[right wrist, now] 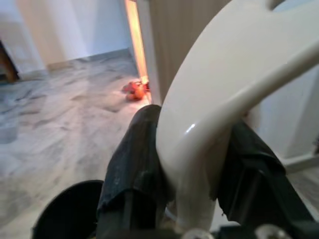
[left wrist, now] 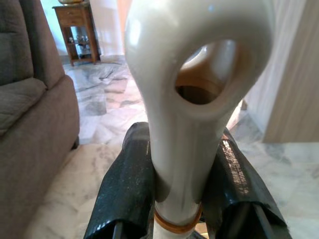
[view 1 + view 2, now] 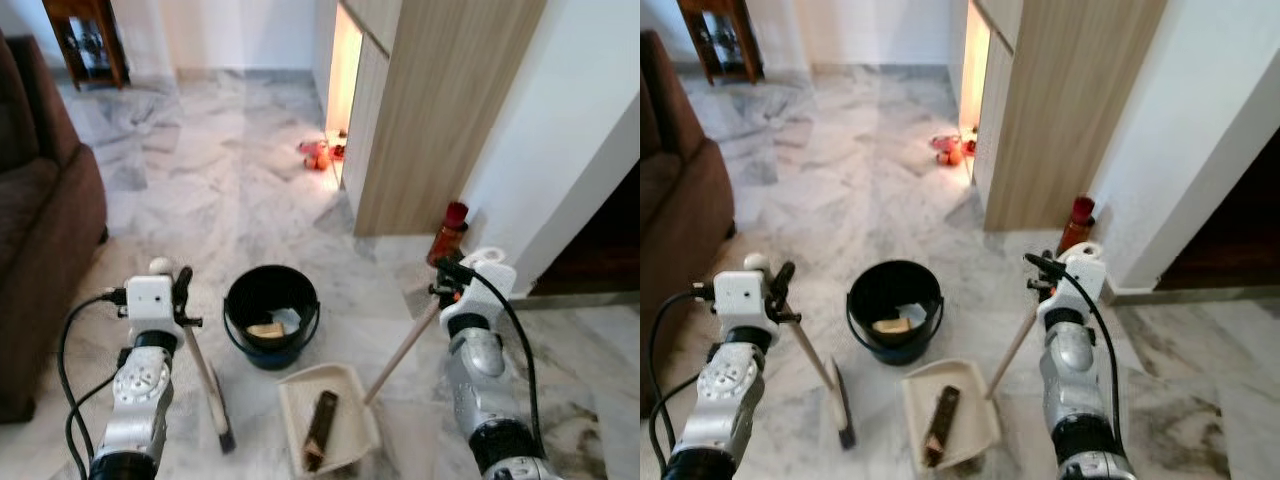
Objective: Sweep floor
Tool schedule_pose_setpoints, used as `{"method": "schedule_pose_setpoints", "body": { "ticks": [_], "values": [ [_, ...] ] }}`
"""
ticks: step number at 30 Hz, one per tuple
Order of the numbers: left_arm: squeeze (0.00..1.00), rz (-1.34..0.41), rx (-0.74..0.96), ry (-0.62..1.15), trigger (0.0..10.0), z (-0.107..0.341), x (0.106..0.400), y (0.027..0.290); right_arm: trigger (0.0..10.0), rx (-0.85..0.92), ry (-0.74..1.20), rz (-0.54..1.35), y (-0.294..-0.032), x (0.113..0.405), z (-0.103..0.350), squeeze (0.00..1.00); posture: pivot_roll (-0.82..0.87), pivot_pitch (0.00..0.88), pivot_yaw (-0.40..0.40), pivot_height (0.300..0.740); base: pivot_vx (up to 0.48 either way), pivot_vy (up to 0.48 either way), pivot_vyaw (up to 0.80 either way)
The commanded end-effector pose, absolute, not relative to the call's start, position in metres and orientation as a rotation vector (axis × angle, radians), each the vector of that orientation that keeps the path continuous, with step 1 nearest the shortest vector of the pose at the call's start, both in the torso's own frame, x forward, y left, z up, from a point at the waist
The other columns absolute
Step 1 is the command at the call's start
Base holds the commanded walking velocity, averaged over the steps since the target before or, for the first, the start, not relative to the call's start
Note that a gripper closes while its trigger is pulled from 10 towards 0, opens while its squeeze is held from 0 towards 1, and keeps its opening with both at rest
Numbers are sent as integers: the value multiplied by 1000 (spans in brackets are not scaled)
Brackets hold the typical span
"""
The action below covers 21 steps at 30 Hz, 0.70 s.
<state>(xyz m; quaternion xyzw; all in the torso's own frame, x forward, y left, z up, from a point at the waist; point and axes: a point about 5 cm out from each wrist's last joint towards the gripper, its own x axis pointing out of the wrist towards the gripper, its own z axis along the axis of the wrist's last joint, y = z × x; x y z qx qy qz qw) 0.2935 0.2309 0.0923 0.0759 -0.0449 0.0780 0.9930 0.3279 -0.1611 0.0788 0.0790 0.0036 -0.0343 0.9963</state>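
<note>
My left gripper is shut on the top of a broom's wooden handle. The handle's white cap with a hanging hole sits between the black fingers. The dark brush head rests on the marble floor. At the right, my right gripper is shut on the white handle end of a cream dustpan. The pan lies on the floor with a brown oblong scrap in it. A black bucket stands between the two tools and holds scraps.
A brown sofa fills the left side. A tall wooden cabinet stands ahead on the right, a red bottle by its corner. Orange toys lie near a lit opening. A wooden side table stands far left.
</note>
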Motion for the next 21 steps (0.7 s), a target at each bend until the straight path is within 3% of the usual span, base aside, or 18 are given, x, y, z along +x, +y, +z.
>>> {"method": "schedule_pose_setpoints", "body": {
  "ticks": [1, 21],
  "values": [
    [0, 143, 161, -136, 10000, 101, 297, 226, 10000, 196, -22, -85, -166, 330, 85, 0, 99, 0, -43, 740, 0, 0, 0],
    [0, 138, 163, -125, 10000, 99, 298, 225, 10000, 179, -58, 86, -167, 327, 101, 0, 91, 0, -36, 740, 0, 0, 0]
  ]
}}
